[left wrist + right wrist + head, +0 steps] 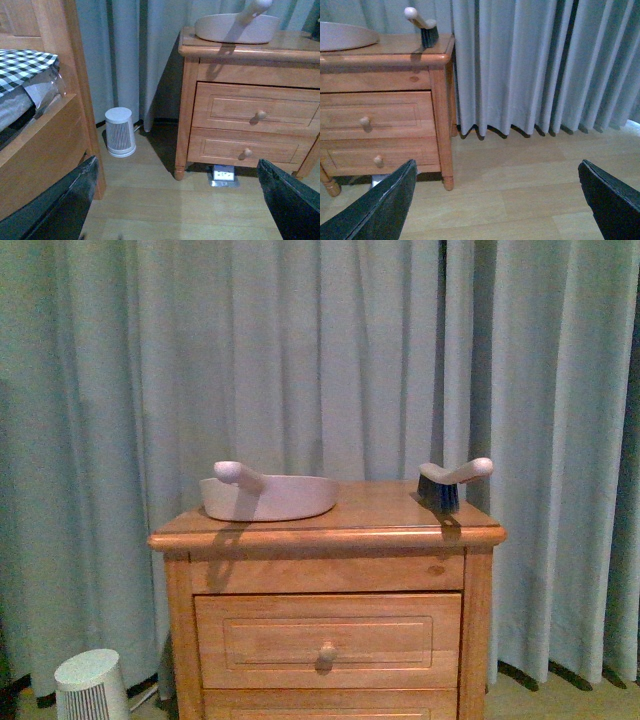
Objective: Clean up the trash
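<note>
The trash does not show in any view. A pale pinkish-beige dustpan [268, 496] rests on the left of the wooden nightstand's top [380, 515], and a white-handled brush with dark bristles [447, 483] stands at its right. The dustpan [238, 26] shows again in the left wrist view and the brush [422, 27] in the right wrist view. My left gripper [176, 197] is open, well above the wood floor in front of the nightstand, with nothing between its fingers. Open too, my right gripper [497, 195] hangs over bare floor beside the nightstand's right leg.
Grey curtains [320, 360] hang behind the nightstand. A small white fan heater [120, 132] stands on the floor to its left. A wooden bed frame [47, 125] with a checked cover is further left. A floor socket plate [223, 175] lies under the nightstand.
</note>
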